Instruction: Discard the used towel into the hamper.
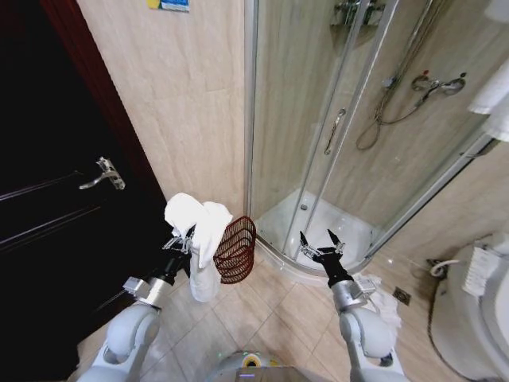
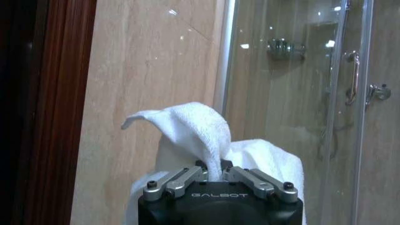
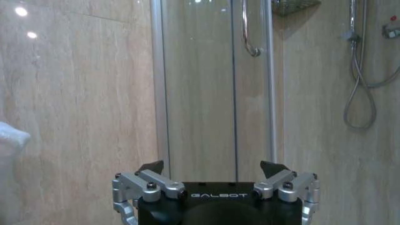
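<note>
My left gripper (image 1: 184,235) is shut on a white towel (image 1: 197,223) and holds it up in front of the beige wall; the cloth bunches above the fingers and hangs down below them. In the left wrist view the towel (image 2: 200,136) rises from between the shut fingers of the left gripper (image 2: 214,169). The hamper (image 1: 236,250), a reddish-brown wire basket, stands on the floor just right of the hanging towel. My right gripper (image 1: 320,242) is raised and open with nothing in it, near the shower's base. The right wrist view shows the right gripper (image 3: 212,168) with its fingers spread.
A dark door (image 1: 56,199) with a metal handle (image 1: 102,173) is on the left. The glass shower enclosure (image 1: 350,143) with a raised white tray (image 1: 318,231) fills the right. A toilet (image 1: 477,310) stands at the far right. Tiled floor (image 1: 262,318) lies between my arms.
</note>
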